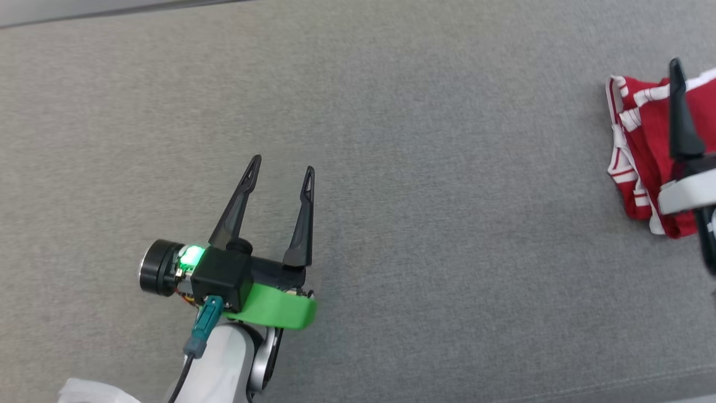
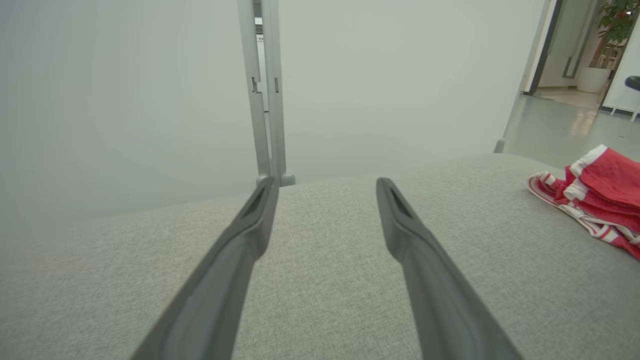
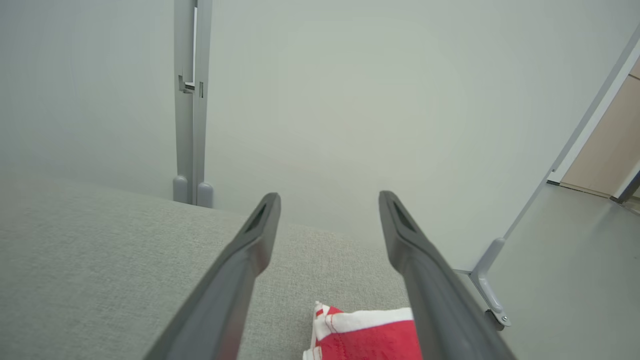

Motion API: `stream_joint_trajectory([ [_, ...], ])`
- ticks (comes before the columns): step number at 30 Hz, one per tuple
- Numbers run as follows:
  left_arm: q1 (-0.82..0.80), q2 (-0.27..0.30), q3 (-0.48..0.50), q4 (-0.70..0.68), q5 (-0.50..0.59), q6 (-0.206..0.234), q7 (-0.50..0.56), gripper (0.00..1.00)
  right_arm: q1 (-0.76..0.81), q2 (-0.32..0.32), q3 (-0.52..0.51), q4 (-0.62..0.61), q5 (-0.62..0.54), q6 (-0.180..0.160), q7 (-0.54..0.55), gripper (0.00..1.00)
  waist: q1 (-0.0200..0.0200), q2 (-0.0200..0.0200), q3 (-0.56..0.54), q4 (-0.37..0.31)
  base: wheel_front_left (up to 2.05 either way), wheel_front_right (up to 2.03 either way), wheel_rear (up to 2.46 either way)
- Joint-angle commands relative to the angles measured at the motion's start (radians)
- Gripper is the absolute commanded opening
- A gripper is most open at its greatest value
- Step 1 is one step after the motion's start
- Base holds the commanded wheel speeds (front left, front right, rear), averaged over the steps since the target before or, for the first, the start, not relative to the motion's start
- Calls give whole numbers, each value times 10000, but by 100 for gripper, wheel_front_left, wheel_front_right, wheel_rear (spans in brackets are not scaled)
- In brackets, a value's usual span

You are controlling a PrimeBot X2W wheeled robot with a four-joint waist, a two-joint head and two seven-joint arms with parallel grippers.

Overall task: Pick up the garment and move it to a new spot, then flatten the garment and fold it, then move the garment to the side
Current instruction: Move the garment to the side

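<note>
Plainly, left claw (image 1: 282,165) spread wide – empty, right claw (image 3: 328,196) spread over red garment (image 3: 370,335).

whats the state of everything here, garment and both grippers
garment: folded into a layered stack, lying on the grey surface at the right of the head view
left gripper: open, empty, over bare surface, apart from the garment
right gripper: open, over the garment, not closed on it
</note>
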Motion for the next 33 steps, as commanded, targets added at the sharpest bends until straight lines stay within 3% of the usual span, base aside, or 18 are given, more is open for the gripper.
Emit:
stream_joint_trajectory([
  [1, 229, 8, 73, -71, -55, 89, -26, 100, 417, 358, -136, -436, 182, -22, -20, 100, 0, 0, -792, 789, 0, 0, 0],
  [9, 1079, 9, 308, -77, -309, 326, -26, 100, 2496, 2246, -94, -2168, 37, -22, -20, 100, 0, 0, -1560, 1750, 0, 0, 0],
  [17, 1534, 8, 364, -20, -247, 266, -28, 100, 3695, 3339, 90, -2878, -280, -22, -20, 100, 0, 0, -1876, 2229, 0, 0, 0],
  [33, 1822, 8, 299, 11, -102, 171, -26, 100, 4244, 3756, 417, -2954, -176, -21, -21, 100, 0, 0, -2072, 2098, 0, 0, 0],
])
